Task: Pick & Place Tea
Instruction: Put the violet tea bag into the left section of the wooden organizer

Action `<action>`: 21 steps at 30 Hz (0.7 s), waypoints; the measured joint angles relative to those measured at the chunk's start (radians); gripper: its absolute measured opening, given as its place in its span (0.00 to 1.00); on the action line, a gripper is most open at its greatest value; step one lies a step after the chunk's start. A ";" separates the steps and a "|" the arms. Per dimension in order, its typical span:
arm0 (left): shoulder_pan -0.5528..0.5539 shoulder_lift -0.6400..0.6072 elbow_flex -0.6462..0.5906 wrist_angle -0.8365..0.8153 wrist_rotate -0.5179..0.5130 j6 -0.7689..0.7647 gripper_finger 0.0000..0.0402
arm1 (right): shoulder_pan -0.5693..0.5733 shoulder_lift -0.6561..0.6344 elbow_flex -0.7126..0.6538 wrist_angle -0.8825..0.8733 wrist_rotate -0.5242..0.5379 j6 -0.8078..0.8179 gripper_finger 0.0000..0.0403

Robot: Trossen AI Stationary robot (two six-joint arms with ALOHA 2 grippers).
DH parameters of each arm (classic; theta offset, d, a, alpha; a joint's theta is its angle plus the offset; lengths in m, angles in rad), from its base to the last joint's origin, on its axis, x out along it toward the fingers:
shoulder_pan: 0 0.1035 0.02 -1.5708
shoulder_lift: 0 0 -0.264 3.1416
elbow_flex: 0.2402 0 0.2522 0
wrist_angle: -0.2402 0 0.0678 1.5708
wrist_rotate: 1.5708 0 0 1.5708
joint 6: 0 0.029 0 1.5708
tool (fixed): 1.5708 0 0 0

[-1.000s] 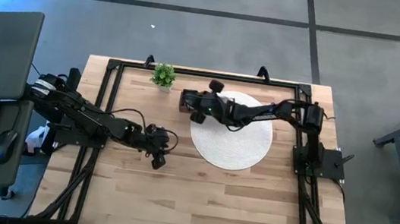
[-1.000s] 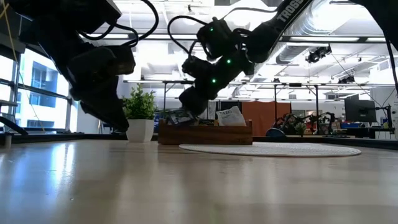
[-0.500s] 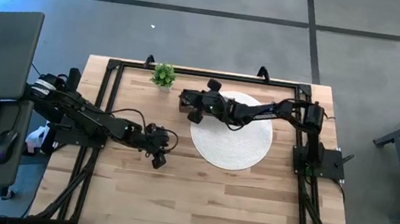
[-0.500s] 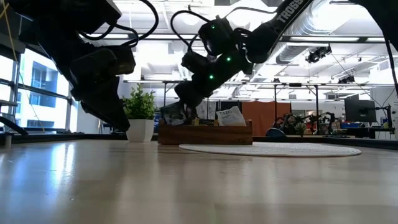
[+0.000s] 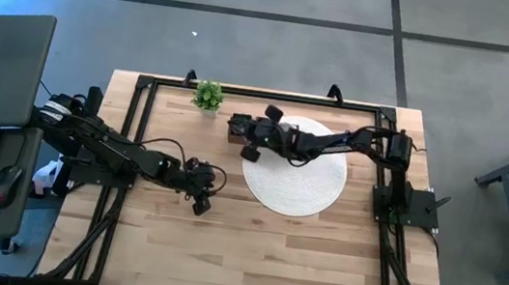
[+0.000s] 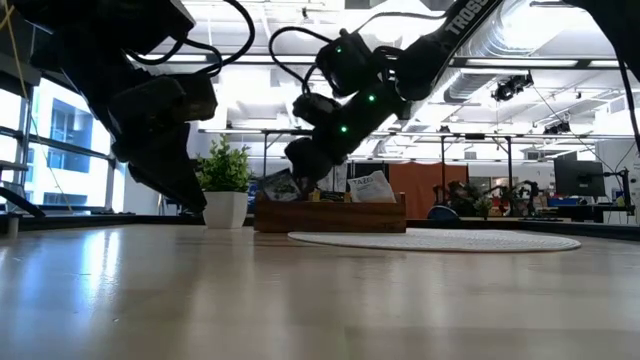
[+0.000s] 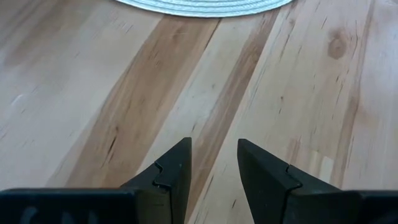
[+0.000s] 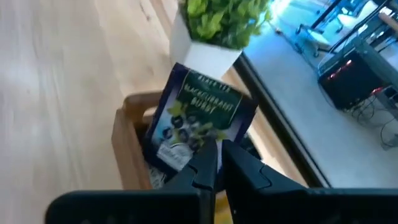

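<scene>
tea sachet (image 8: pixel 198 118) pinched in right jaws above tray (image 8: pixel 132 152), print legible only there; left jaws spread.

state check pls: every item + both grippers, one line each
right gripper: jaws shut on the tea sachet, above the tray's end
tea sachet: dark, gripped by one edge, lifted, tilted
wooden tray: on the table, more sachets inside
left gripper: jaws open, empty, over bare wood
potted plant: upright beside the tray
woven mat: flat, nothing on it
</scene>
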 joint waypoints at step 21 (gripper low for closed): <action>0.000 0.000 0.000 0.001 -0.001 0.000 0.32 | 0.006 0.046 0.000 0.016 0.021 0.117 0.03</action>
